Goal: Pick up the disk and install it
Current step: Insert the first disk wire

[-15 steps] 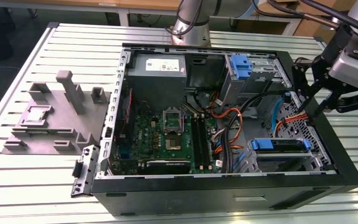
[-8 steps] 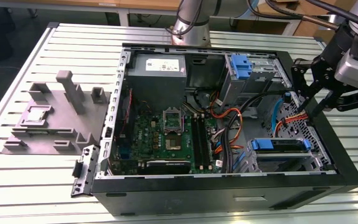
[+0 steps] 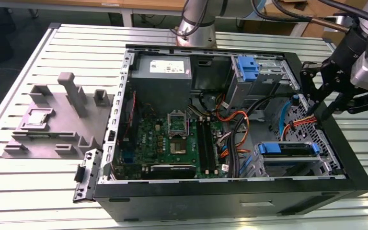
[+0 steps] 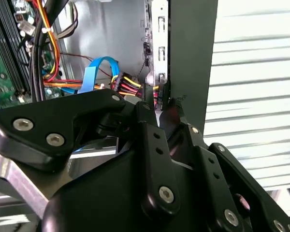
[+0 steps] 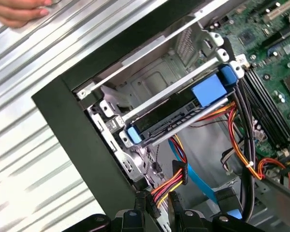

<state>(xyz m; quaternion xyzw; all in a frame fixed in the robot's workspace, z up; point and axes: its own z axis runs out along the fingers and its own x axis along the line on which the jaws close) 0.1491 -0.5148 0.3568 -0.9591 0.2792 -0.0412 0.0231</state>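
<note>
The disk (image 3: 286,149) is a dark slab in a blue carrier frame. It sits in the metal drive cage at the near corner of the open computer case, on the exterior view's right. The first wrist view shows the disk (image 5: 171,112) lying level between the cage rails. My gripper (image 3: 327,106) hovers over the case's wall on the exterior view's right, above the cable bundle and apart from the disk. A narrow gap shows between its fingertips (image 5: 139,203) in the first wrist view, with nothing held. In the second wrist view the gripper (image 4: 162,99) points at the power cables.
A fixed blue bracket (image 3: 248,67) tops the far drive cage, beside the grey power supply (image 3: 163,67). Orange, yellow and blue cables (image 3: 293,125) lie under the gripper. A grey fixture (image 3: 56,120) stands on the slatted table. A person's hand (image 5: 19,10) rests on the table.
</note>
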